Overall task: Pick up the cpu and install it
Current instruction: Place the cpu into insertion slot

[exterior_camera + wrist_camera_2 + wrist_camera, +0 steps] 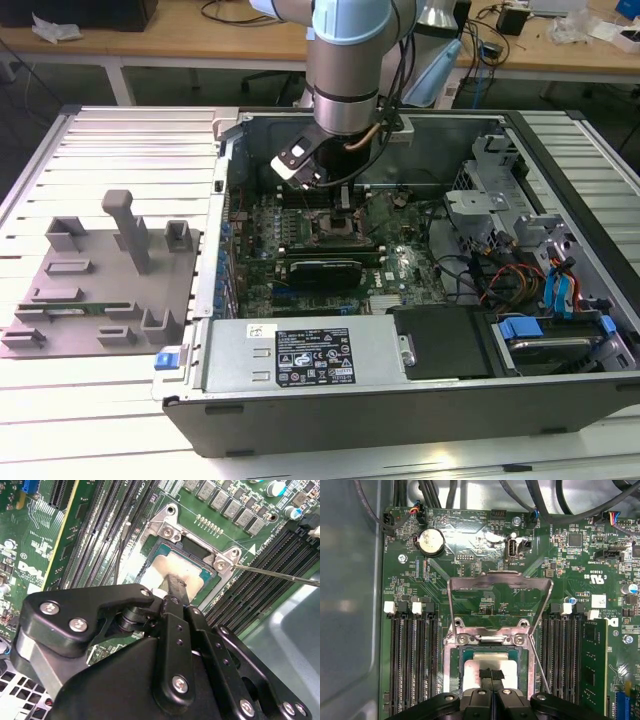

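The cpu [475,667] [170,570] is a small pale silvery square lying flat inside the metal-framed socket [455,640] [340,228] on the green motherboard. The socket's load plate [500,582] stands flipped open and its thin lever [280,574] sticks out to one side. My gripper [491,674] [177,586] [343,200] hangs straight over the socket. Its two black fingertips are shut together, with their tips resting on the middle of the cpu's top. They do not clasp the chip's edges.
The open computer case [230,150] surrounds the board; its grey wall [350,605] is close by. Memory slots flank the socket, one holding a green stick [595,665]. A power supply [300,355], drive cages and cables [520,230] fill the case. A grey tray [100,270] lies on the exterior view's left.
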Robot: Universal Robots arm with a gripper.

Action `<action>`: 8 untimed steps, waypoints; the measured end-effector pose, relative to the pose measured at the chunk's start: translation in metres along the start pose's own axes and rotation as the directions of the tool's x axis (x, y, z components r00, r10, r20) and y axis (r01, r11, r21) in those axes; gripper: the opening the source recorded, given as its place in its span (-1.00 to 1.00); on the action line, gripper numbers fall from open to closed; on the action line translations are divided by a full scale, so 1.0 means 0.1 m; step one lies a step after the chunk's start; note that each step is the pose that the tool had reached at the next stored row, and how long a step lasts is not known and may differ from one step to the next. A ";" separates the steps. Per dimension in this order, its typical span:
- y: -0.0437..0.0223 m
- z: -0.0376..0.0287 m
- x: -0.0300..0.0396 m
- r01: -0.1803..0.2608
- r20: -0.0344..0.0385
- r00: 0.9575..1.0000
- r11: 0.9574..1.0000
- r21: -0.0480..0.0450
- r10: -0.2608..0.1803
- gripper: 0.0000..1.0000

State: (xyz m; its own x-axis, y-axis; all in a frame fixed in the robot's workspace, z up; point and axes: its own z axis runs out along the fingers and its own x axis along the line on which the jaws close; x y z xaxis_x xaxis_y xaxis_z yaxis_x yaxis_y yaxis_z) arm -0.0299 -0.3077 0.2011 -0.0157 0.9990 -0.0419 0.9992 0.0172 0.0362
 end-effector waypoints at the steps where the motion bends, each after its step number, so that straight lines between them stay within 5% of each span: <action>1: 0.000 0.000 0.000 0.000 0.000 1.000 1.000 0.000 0.000 -0.79; 6: 0.004 -0.032 0.003 0.000 -0.003 1.000 1.000 -0.002 0.000 -0.79; 8: 0.007 -0.126 -0.002 0.000 -0.001 1.000 1.000 -0.001 0.000 -0.79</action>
State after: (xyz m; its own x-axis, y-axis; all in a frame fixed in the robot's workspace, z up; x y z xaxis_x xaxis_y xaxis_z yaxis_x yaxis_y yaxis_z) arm -0.0298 -0.3074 0.2137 -0.0157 0.9990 -0.0407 0.9992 0.0172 0.0370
